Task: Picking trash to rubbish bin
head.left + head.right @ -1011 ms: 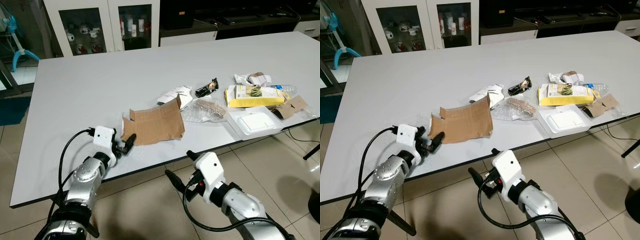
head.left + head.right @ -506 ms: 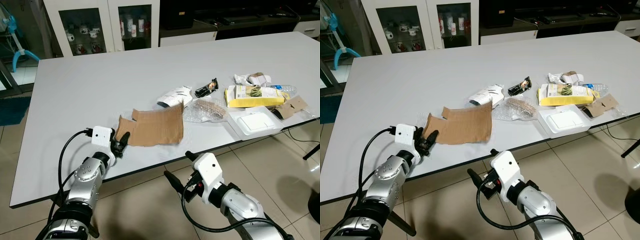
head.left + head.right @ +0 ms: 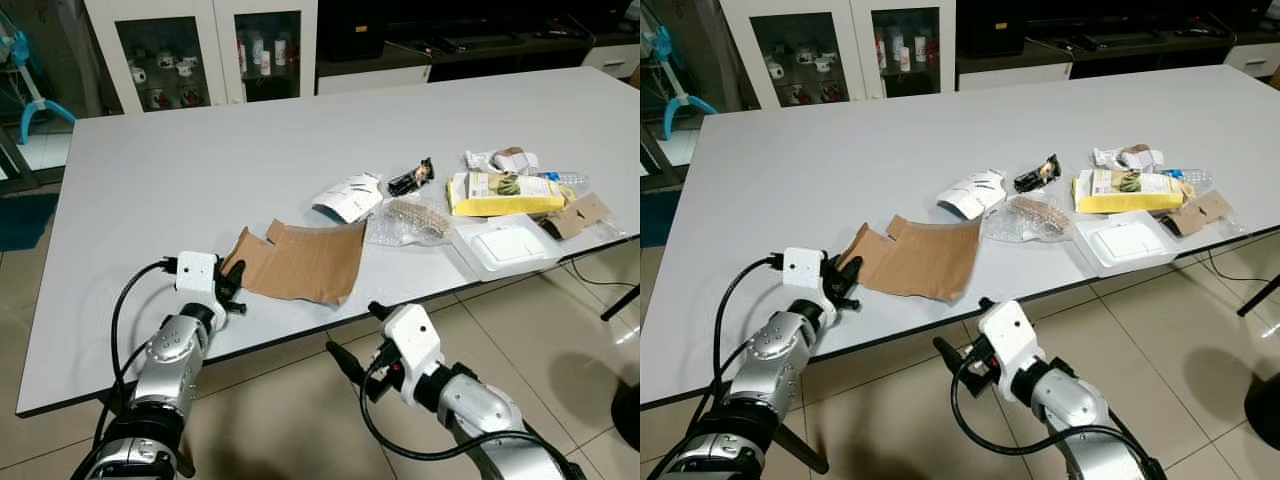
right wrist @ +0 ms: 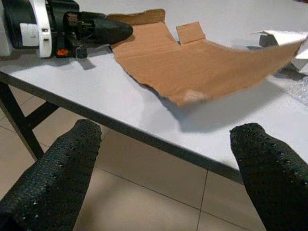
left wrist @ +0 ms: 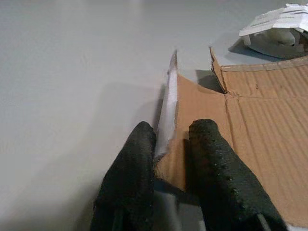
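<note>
A torn brown cardboard sheet [image 3: 300, 262] lies near the front edge of the white table [image 3: 200, 170], with its free end raised a little off the surface [image 4: 202, 62]. My left gripper [image 3: 232, 290] is at the sheet's left edge and is shut on that edge; in the left wrist view both black fingers [image 5: 214, 163] pinch the cardboard [image 5: 250, 110]. My right gripper [image 3: 350, 345] is held just above table height, out past the table's front edge, in front of the sheet. It is open, its fingers [image 4: 53, 173] spread wide with nothing between them.
More trash lies to the right: a crumpled white paper bag [image 3: 350, 193], a black wrapper [image 3: 413, 178], bubble wrap [image 3: 410, 220], a yellow box [image 3: 498, 192], a white foam tray [image 3: 505, 245], a plastic bottle [image 3: 572, 178]. Glass cabinets [image 3: 200, 50] stand behind the table. Tiled floor lies below.
My left gripper has pulled the cardboard to the left along the table. The sheet, tilted up before, now lies lower and flatter. The right arm has barely moved.
</note>
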Robot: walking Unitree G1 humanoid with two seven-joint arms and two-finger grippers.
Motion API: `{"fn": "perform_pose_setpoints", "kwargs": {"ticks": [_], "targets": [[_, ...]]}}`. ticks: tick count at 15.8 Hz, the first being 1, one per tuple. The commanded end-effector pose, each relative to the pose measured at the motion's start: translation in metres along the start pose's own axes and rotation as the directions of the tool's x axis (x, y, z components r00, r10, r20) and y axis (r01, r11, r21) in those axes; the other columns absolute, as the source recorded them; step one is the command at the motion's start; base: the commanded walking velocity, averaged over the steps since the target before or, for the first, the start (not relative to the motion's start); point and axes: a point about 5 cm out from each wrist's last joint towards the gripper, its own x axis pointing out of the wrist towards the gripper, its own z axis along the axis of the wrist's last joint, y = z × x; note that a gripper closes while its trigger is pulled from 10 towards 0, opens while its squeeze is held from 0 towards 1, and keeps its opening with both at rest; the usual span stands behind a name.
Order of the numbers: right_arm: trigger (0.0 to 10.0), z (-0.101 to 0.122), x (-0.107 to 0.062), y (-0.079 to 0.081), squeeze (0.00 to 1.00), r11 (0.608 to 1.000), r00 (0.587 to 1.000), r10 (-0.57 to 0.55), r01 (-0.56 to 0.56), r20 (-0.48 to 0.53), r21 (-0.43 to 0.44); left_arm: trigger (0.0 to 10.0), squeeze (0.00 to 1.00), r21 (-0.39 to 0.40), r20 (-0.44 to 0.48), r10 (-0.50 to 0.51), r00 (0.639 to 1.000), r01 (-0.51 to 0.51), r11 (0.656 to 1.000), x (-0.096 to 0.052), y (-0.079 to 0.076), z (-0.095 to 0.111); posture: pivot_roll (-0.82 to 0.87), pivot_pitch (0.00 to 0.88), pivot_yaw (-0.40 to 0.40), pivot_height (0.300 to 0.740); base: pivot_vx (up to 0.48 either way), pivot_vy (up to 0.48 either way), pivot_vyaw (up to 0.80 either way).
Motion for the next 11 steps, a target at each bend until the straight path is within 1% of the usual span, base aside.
{"fn": "perform_pose_setpoints", "kwargs": {"ticks": [1, 4, 6, 9, 11], "targets": [[10.0, -0.001, 0.001, -0.002, 0.00, 1.000, 1.000, -0.004, 0.004, -0.001, 0.003, 0.0, 0.00, -0.019, -0.027, 0.015, 1.000, -0.016, 1.000, -0.001, 0.001, -0.005, -0.06, 0.000, -0.031, 0.740, 0.000, 0.000, 0.00], [10.0, -0.003, 0.002, -0.002, 0.00, 1.000, 1.000, -0.025, 0.025, -0.002, 0.009, 0.0, 0.00, -0.052, 0.001, 0.031, 1.000, -0.031, 0.998, -0.001, 0.003, 0.000, -0.04, 0.000, -0.037, 0.740, 0.000, 0.000, 0.00], [10.0, -0.003, 0.005, -0.004, 0.00, 0.998, 0.999, -0.053, 0.053, 0.006, 0.024, 0.0, 0.00, -0.077, 0.014, 0.048, 0.999, -0.046, 0.996, -0.004, 0.005, 0.001, -0.03, 0.000, -0.045, 0.740, 0.000, 0.000, 0.00], [10.0, -0.004, 0.009, -0.004, 0.00, 0.998, 0.999, -0.054, 0.054, 0.003, 0.023, 0.0, 0.00, -0.073, 0.013, 0.044, 0.999, -0.043, 0.996, -0.008, 0.003, -0.002, -0.01, 0.000, -0.055, 0.740, 0.000, 0.000, 0.00], [10.0, -0.005, 0.012, -0.005, 0.00, 0.998, 0.998, -0.061, 0.061, 0.001, 0.021, 0.0, 0.00, -0.072, 0.038, 0.076, 0.996, -0.073, 0.995, -0.012, 0.008, 0.003, 0.01, 0.000, -0.069, 0.740, 0.000, 0.000, 0.00]]}}
